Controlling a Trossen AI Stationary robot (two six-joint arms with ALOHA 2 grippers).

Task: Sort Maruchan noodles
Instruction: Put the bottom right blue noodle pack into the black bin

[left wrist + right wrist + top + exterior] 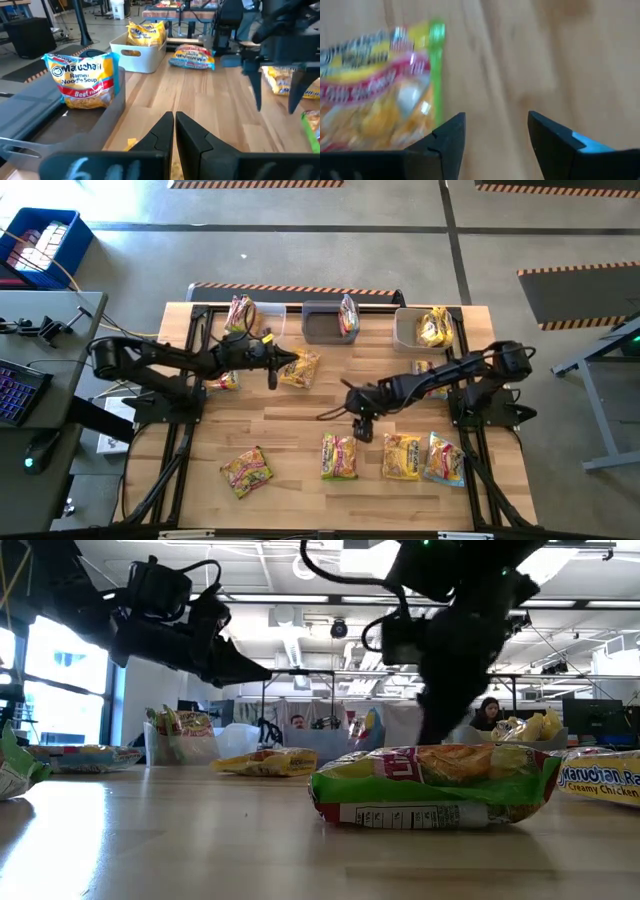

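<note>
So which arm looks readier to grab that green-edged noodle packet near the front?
The right. Its gripper hangs open just beside the green-edged packet, which shows at the left of its wrist view. The left gripper is shut, farther back beside another packet.

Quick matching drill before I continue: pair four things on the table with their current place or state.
Things:
1. left pincer
2. right pincer
3. beef packet
4. green-edged packet

States:
A. standing in the middle dark bin
B. open, above bare wood
C. lying flat near the front edge
D. shut, beside a yellow packet

Pairs: 1-D, 2-B, 3-A, 4-C
</note>
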